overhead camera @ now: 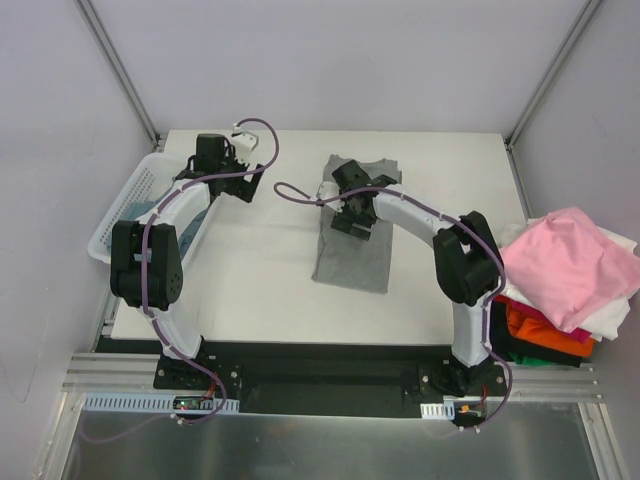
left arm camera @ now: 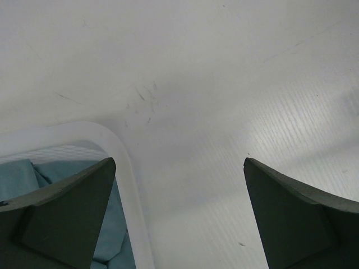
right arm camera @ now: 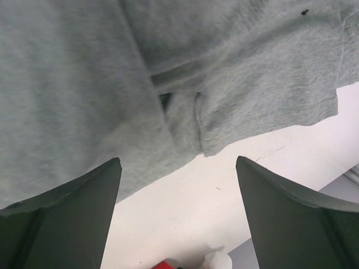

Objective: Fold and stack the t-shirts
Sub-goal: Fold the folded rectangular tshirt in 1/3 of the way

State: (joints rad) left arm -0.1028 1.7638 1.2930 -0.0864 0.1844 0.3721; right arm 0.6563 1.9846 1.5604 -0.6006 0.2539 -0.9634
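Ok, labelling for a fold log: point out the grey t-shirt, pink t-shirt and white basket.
grey t-shirt (overhead camera: 352, 255), top external view, lower flat panel.
pink t-shirt (overhead camera: 565, 265), top external view, middle of its top face.
white basket (overhead camera: 128, 200), top external view, slatted left wall.

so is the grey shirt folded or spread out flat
Partly folded: the grey shirt is a narrow strip, no sleeves sticking out, layers overlapping in the wrist view.
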